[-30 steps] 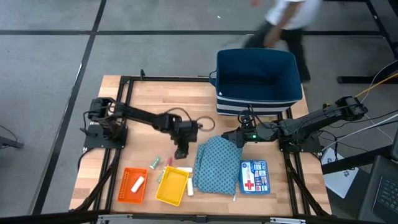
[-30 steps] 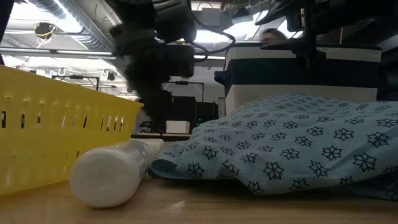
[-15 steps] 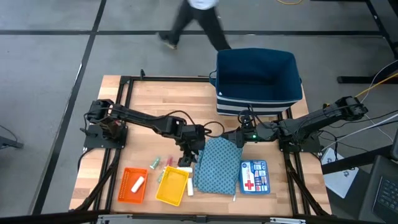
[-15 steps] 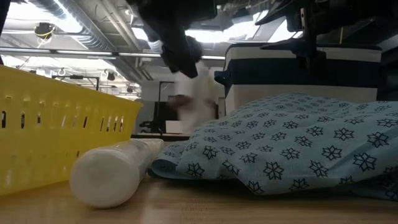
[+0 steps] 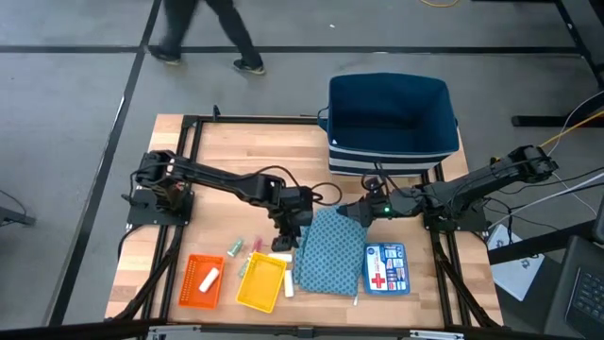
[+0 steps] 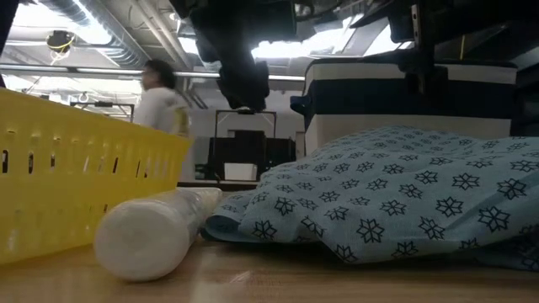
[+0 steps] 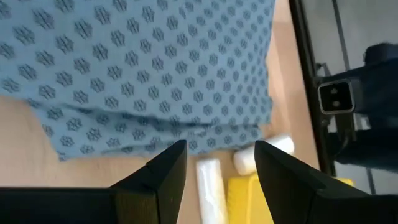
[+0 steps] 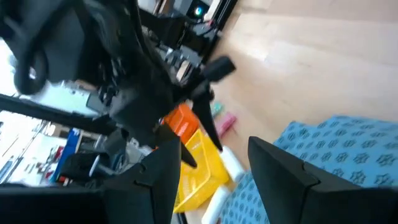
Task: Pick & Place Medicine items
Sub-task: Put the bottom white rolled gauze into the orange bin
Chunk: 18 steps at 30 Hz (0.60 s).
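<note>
Two white plastic tubes [image 7: 209,182] lie just below the left end effector [image 7: 217,163], whose fingers stand apart, empty.

Grey floor [image 5: 75,94]; ceiling lights [image 6: 278,49]

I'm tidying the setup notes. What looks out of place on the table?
The blue patterned cloth lies rumpled between the yellow basket and first-aid pouch, and white tubes lie loose at its edge.

White tubes [image 5: 288,286] flat beside yellow basket [image 5: 260,283]; green bottle [image 5: 232,248], pink stick [image 5: 254,245] nearby.
</note>
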Tool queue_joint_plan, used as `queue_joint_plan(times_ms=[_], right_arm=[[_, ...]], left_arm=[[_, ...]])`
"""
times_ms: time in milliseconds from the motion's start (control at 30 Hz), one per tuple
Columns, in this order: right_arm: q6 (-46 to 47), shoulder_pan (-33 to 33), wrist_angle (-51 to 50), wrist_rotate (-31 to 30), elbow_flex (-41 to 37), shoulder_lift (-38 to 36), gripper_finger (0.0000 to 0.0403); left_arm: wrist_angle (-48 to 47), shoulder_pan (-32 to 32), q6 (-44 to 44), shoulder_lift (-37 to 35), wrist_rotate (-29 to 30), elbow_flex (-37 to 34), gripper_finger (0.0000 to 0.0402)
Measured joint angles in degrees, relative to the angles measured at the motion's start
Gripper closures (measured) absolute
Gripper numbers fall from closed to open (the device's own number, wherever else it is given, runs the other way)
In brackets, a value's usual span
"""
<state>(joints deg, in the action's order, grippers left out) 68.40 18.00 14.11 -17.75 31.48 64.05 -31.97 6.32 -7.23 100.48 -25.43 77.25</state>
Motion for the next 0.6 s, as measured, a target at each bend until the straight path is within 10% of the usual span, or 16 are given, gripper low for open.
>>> queue_joint_plan(times_ms=[600], right_arm=[[1.20,-0.52,-0.63,-4.43,0.00,0.00,0.0214]], left_arm=[[-1.89,4.50,10.24,1.70,6.24,1.08,0.0217]])
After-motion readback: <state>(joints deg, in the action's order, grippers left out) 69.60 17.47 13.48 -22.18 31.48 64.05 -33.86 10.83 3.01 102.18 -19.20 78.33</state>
